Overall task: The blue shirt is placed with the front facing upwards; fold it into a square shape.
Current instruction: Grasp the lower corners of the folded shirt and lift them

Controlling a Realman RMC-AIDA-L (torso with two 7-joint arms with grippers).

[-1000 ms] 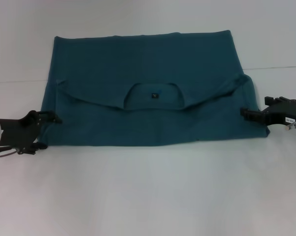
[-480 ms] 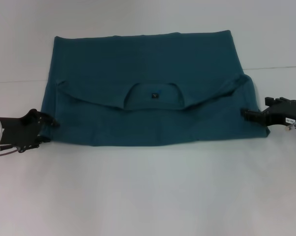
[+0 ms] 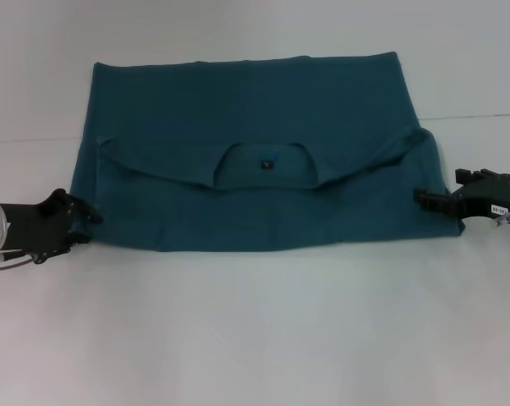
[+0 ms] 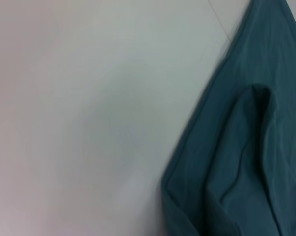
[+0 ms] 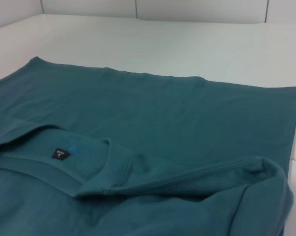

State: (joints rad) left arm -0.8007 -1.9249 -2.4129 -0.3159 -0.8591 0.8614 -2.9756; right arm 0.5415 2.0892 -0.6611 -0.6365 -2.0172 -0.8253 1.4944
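At table centre, your blue shirt (image 3: 255, 152) lies folded over, with one arm low at each side edge.

Look at 8 o'clock from the shirt's middle: your left gripper (image 3: 84, 220) reaches in level from the left, its black fingers touching the near left corner of the cloth; whether they pinch the fabric or only rest against it, you cannot tell. At 4 o'clock your right gripper (image 3: 425, 196) comes in level from the right, its tip just at the right hem; its opening cannot be judged either. The shirt spreads wide on the white table (image 3: 255, 338), top layer folded down so the collar and small dark neck label (image 3: 266, 165) sit mid-cloth, with white lettering showing.
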